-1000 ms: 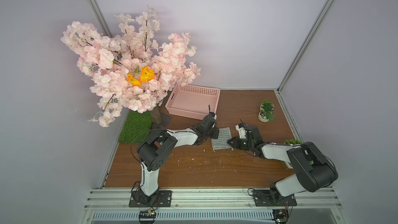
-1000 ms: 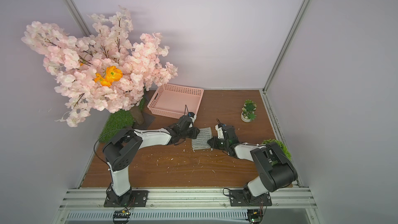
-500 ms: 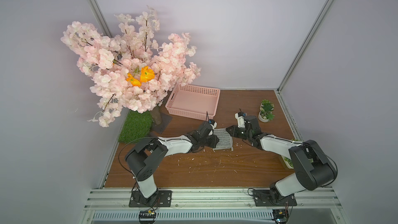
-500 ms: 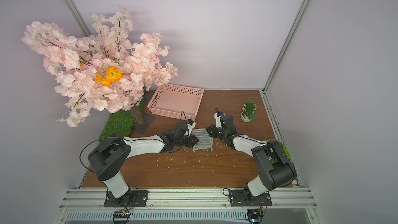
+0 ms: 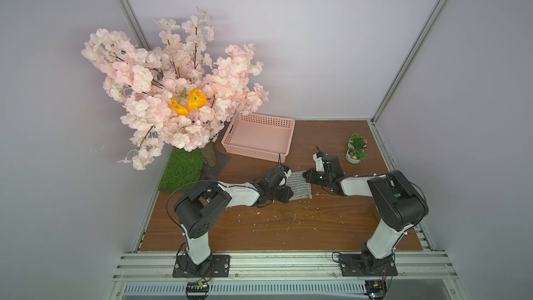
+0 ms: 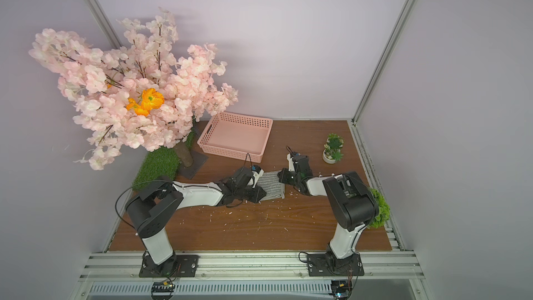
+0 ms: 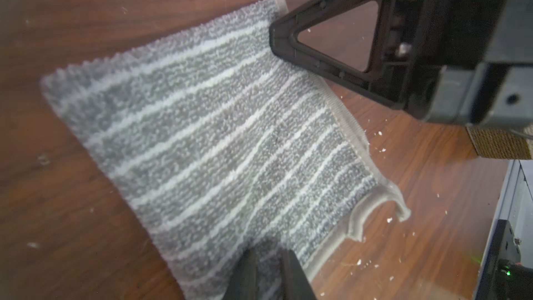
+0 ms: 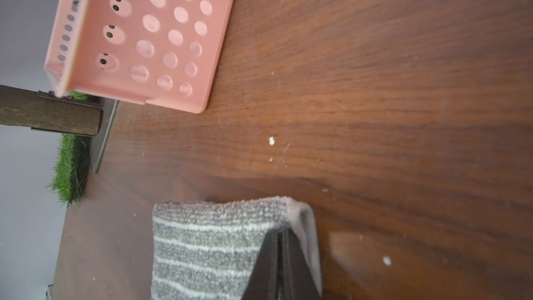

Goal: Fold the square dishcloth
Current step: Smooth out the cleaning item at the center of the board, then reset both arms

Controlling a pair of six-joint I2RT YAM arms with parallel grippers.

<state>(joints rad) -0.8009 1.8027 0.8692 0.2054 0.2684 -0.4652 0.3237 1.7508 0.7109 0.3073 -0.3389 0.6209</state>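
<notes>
The square dishcloth (image 5: 300, 185) (image 6: 271, 187), grey with whitish stripes, lies as a rough square on the brown table between my two arms. A small hem loop (image 7: 375, 212) sticks out at one corner. My left gripper (image 5: 289, 194) (image 7: 269, 269) sits at the cloth's near left edge, its jaws part open. My right gripper (image 5: 306, 175) (image 8: 278, 264) is at the far right corner, shut on the hem. That hem is lifted and drapes over one finger (image 8: 300, 272). In the left wrist view the right gripper (image 7: 274, 34) shows with its tip on the cloth.
A pink basket (image 5: 285, 124) (image 8: 144, 38) stands behind the cloth. A pink blossom tree (image 5: 178, 93) and a grass mat (image 5: 181, 171) fill the back left. Small potted plants (image 5: 357, 148) stand at the back right, with a green plant (image 6: 380, 209) at the right edge. White crumbs dot the table.
The left gripper moved from the cloth's far left side to its near left edge and closed a little. The right gripper moved from the near right side to the far right corner.
</notes>
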